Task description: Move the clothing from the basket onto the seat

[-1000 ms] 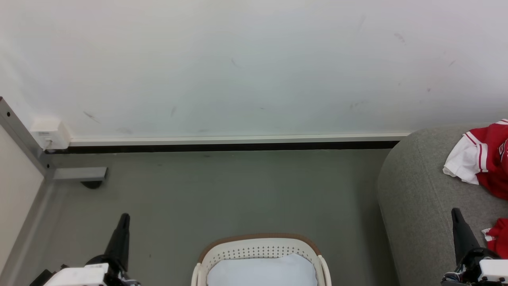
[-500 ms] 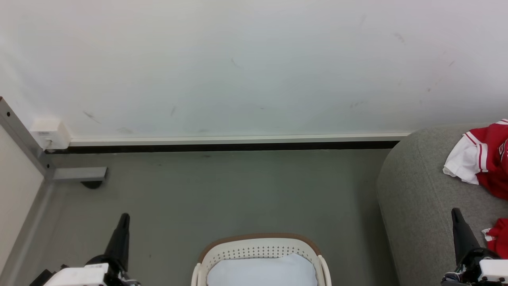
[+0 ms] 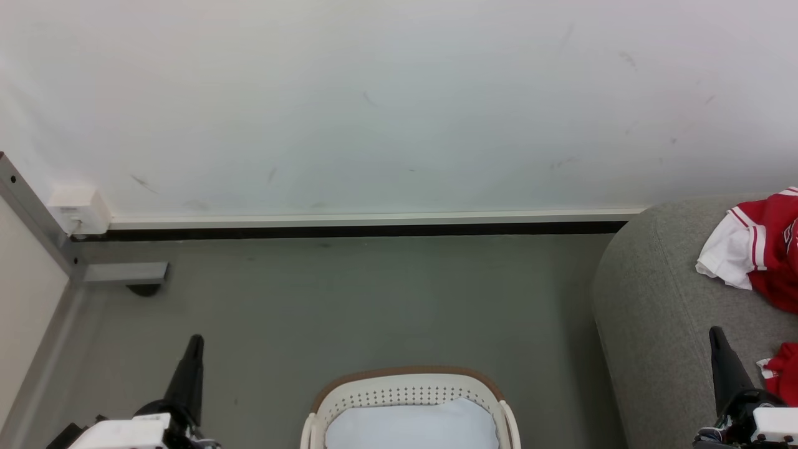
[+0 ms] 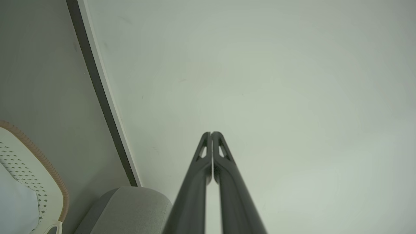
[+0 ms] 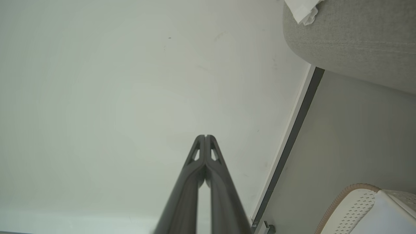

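Note:
The clothing lies on the grey seat at the right of the head view: a red jersey with a white sleeve and a second red garment nearer me. The cream basket with a brown rim stands at the bottom middle, with a pale blue-white cloth lying in it. My left gripper points up at the lower left, shut and holding nothing. Over the seat's front part, just left of the nearer red garment, my right gripper is shut on nothing. Both wrist views show the fingers pressed together, left and right.
A white wall with a pale baseboard runs across the back. At the far left stand a grey metal frame, its foot and a small white box. Grey floor lies between basket and wall.

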